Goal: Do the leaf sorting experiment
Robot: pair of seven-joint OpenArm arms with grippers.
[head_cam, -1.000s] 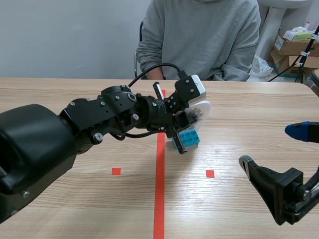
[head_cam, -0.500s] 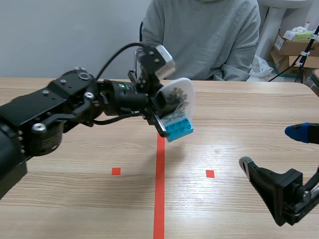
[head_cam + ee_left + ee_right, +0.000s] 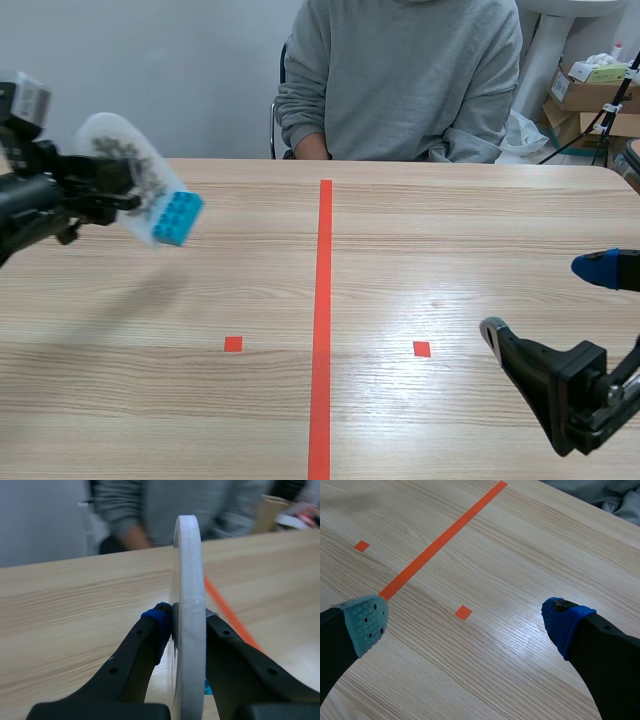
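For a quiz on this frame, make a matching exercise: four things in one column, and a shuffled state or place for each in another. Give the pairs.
1. left gripper
2. right gripper
3. card
4. person

a. seated across the table
b. open
c. white, held in the air
d. shut on the card

Pairs: 1-d, 2-b, 3-c, 4-a.

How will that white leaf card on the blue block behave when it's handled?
The white card looks stiff: edge-on between the left gripper's fingers it shows no bend. Probably light, since one pinch holds it above the table. Tall and thin on a small blue block, it may tip if nudged.
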